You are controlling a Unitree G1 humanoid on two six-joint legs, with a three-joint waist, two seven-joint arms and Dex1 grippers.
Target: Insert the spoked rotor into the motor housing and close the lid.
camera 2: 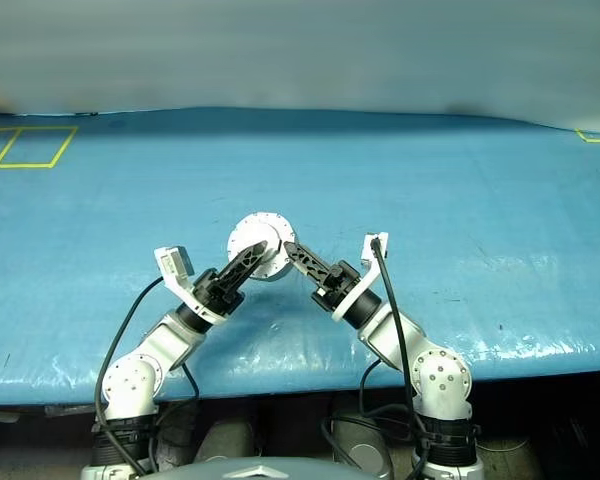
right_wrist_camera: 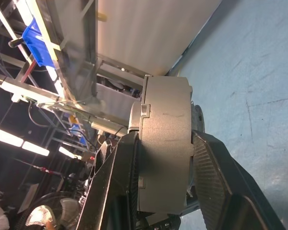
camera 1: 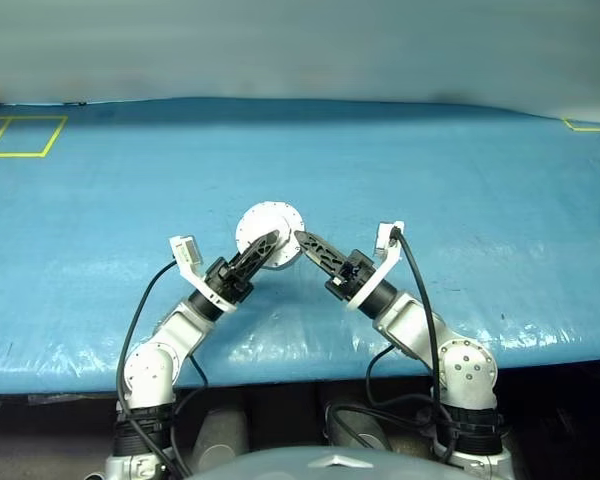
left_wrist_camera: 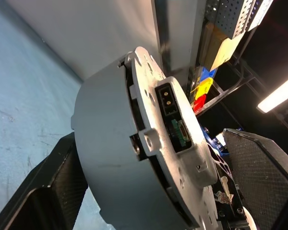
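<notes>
Holding the motor housing (camera 1: 270, 233) up off the blue table (camera 1: 480, 180), between the two arms, its pale round face turned toward the head camera. Gripping it with the right hand (camera 1: 302, 240), black fingers clamped across the grey can's thickness, one on each flat face, as seen in the right wrist view, where the housing (right_wrist_camera: 164, 143) is standing edge-on between the two pads. Reaching in from the other side with the left hand (camera 1: 268, 243), fingers spread wide apart and straddling the housing without pinching it: in the left wrist view one finger (left_wrist_camera: 48, 191) is lying close under the grey side wall, the other finger (left_wrist_camera: 264, 177) standing well clear of the flanged end.

Showing from the head views just a small whitish disc with notches round its edge. Revealing much more in the left wrist view: the housing (left_wrist_camera: 115, 158) with a smooth grey barrel, a flat plate (left_wrist_camera: 168, 139) with lugs, a black two-pin connector socket (left_wrist_camera: 167, 100) and a small green part just beside it. Showing in the right wrist view the plain rim, a small tab at its edge, and shelving with blue bins (right_wrist_camera: 36, 38) behind.
</notes>
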